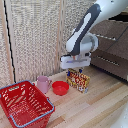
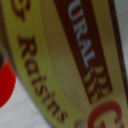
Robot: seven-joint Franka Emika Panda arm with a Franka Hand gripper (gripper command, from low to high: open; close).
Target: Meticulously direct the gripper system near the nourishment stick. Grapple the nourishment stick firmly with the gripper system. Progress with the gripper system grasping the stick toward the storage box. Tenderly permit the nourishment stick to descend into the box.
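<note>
One tool [image 1: 76, 66] you're running sits directly over snack packet [image 1: 78, 80], packet standing on surface [image 1: 100, 107] beside red bowl [image 1: 60, 88]; basket [image 1: 24, 103] well apart. Finger state: open.

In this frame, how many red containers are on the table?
2: a basket at the exterior view's left front, and a small bowl between the pink mug and the snack packet.

A white robot arm [image 1: 82, 37] with dark grey joints ends in a flat white pincer [image 1: 75, 66].
</note>
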